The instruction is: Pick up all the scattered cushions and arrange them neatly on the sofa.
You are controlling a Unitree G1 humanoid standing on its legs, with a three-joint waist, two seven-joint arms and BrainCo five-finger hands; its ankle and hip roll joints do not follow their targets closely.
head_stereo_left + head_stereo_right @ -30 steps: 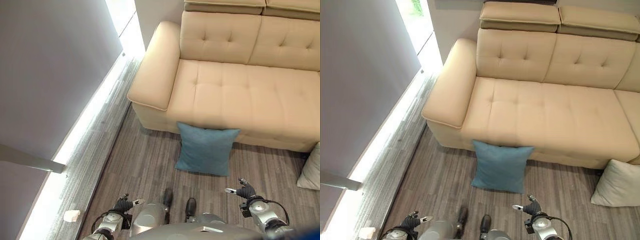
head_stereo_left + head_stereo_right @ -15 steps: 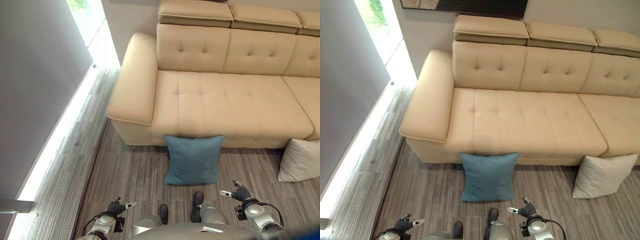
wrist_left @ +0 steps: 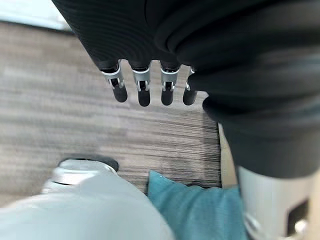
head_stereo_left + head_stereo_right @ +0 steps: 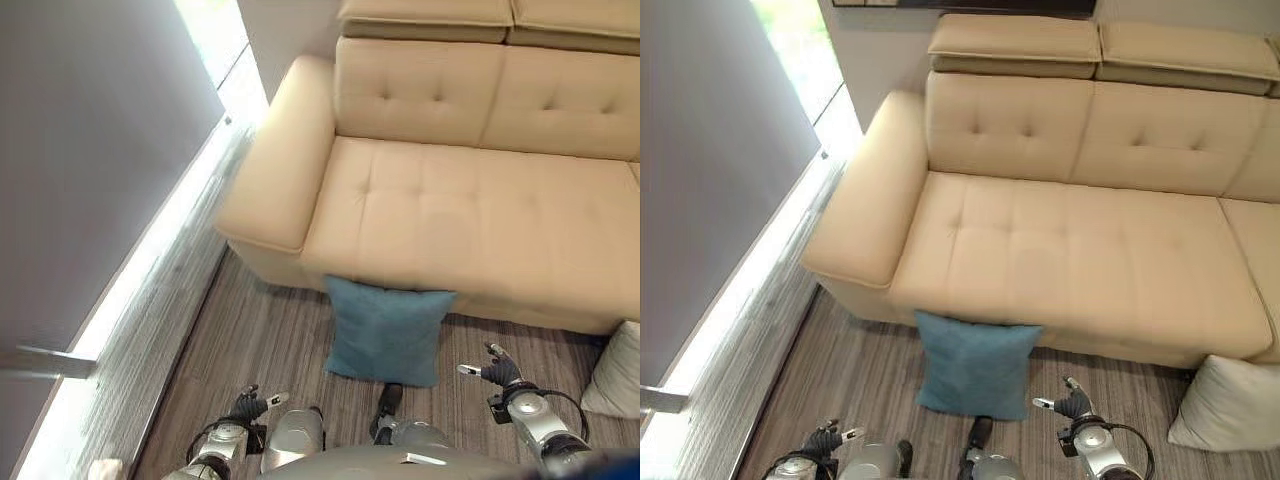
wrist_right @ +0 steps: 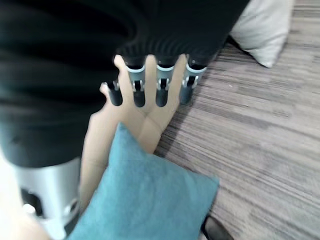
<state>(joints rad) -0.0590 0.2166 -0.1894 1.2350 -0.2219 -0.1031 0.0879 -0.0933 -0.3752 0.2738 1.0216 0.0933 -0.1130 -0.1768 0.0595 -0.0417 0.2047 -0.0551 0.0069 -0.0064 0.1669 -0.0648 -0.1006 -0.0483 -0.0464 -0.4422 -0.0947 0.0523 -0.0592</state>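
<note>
Left hand [image 4: 252,405] at 7 o'clock, right hand [image 4: 497,369] at 5 o'clock: both low above grey striped floor [image 4: 265,335], fingers relaxed, empty. Square teal fabric cushion [image 4: 386,331] at 6 o'clock, leaning upright against front of beige tufted leather sofa [image 4: 470,200] at 12. Pale grey cushion [image 4: 1225,405] on floor at 4 o'clock. Cushions likely light, soft, squashy; pinch top corners or clasp both sides.

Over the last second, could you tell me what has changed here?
The camera's aim and both hands have shifted. The blue cushion still leans against the sofa front, the white cushion still sits on the floor, and the left hand and right hand remain open and empty.
</note>
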